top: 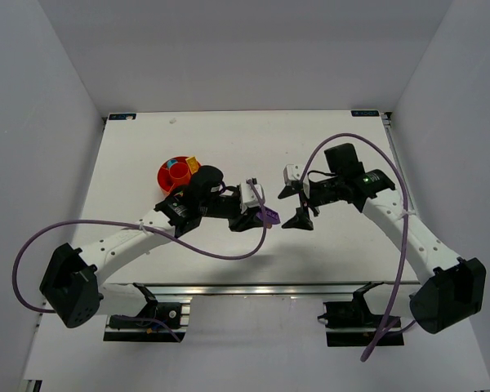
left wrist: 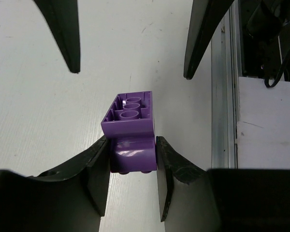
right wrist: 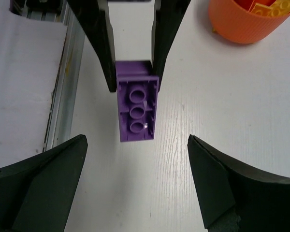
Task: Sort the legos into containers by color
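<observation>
Clamped in left fingers (left wrist: 94,179) over desk (top: 229,139) middle: purple hard-plastic rectangular brick (left wrist: 130,137), 4 o'clock from orange-red round plastic bowl (top: 164,168). Spread wide at its 3 o'clock: right fingers (right wrist: 48,183). Likely light, rigid, slick; pinch long sides.

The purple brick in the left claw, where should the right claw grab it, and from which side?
Probably the free half of the purple brick, which sticks out past the left claw, across its two long flat side walls. Bring the open right claw straight in from that free end, since the left claw already covers the other end.
</observation>
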{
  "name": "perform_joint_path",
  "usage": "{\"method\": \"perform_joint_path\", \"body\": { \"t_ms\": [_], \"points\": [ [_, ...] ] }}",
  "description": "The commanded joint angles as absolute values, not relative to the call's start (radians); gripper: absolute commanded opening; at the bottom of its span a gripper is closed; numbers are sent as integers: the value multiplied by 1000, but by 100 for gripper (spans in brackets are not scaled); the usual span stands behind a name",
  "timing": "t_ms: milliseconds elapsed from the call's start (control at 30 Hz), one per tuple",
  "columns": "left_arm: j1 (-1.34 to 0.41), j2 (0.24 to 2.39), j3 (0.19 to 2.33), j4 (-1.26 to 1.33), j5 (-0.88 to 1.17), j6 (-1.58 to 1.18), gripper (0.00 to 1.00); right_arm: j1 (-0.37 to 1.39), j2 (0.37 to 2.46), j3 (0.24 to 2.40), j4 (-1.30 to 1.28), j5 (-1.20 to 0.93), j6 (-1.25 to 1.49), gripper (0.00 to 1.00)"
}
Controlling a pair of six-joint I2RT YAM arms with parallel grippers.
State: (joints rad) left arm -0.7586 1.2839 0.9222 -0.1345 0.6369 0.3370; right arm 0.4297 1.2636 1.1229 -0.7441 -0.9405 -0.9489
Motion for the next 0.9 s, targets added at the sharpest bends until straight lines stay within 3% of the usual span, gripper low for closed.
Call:
{"method": "perform_joint_path", "body": {
  "t_ms": [0,500,600,700,733,867],
  "points": [
    [-770,1261,916,-140,681,419,7,468,1235,1127,-603,-919,-818,89],
    [-770,1256,920,-123,667,416,7,578,1301,1100,-526,-824,-715,88],
    [-770,1252,919,-118,664,416,7,581,1302,1094,-517,-807,-707,82],
    [-770,1252,916,-118,663,416,7,581,1310,1098,-515,-804,-709,68],
    [-770,1253,916,-118,661,416,7,583,1313,1101,-520,-802,-707,58],
    [-770,1250,916,-130,650,422,7,584,1325,1115,-541,-804,-726,36]
  ]
}}
